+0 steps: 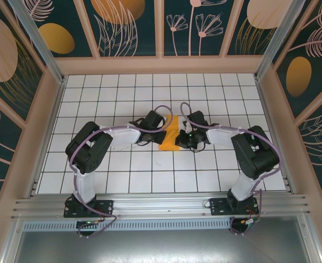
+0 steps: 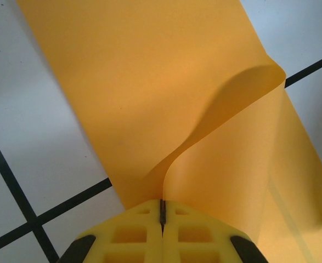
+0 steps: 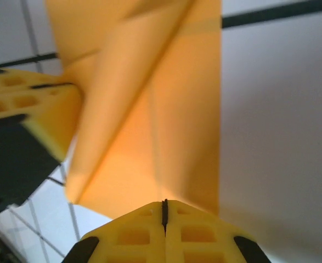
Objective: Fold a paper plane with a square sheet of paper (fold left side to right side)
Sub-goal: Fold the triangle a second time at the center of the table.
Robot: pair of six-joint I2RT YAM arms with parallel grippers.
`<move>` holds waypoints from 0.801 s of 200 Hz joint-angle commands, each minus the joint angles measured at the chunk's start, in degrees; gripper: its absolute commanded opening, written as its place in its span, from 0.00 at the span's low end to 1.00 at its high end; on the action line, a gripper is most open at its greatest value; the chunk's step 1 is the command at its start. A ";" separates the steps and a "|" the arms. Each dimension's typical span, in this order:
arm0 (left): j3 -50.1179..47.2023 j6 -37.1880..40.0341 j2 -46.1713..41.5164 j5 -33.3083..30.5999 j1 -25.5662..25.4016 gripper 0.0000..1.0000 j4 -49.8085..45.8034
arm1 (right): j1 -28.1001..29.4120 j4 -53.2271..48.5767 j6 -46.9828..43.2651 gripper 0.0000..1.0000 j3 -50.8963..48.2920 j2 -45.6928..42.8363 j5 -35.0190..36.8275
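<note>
The square sheet of paper (image 1: 168, 143) is orange-yellow and lies mid-table mostly flat, with one loose curled fold. My left gripper (image 1: 162, 129) reaches it from the left. In the left wrist view that gripper (image 2: 162, 204) is shut on one edge of the paper (image 2: 150, 82), and the lifted flap curls up and over to the right. My right gripper (image 1: 179, 139) comes in from the right. Its jaws (image 3: 164, 204) are shut at the near edge of the folded paper (image 3: 171, 137), and no layer shows between them. A left finger (image 3: 23, 101) touches the paper's left side.
The white tiled table (image 1: 122, 175) has black grid lines. Wooden frame walls (image 1: 48, 126) with dark painted panels close in the left, right and back. A metal rail (image 1: 161, 205) carries both arm bases at the near edge.
</note>
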 commanded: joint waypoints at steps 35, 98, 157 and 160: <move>-2.35 0.58 1.92 1.53 0.08 0.00 -2.03 | -2.79 15.00 7.29 0.00 0.10 -0.32 -8.02; -2.37 0.72 1.77 1.15 0.08 0.00 -2.32 | -0.67 13.90 7.03 0.00 8.92 8.87 -8.18; -2.26 0.81 1.91 1.09 0.08 0.00 -2.26 | -0.04 8.48 5.49 0.00 10.36 12.02 -5.64; -2.26 0.77 1.88 1.23 0.08 0.00 -2.24 | -0.04 8.10 5.30 0.00 10.51 12.22 -5.58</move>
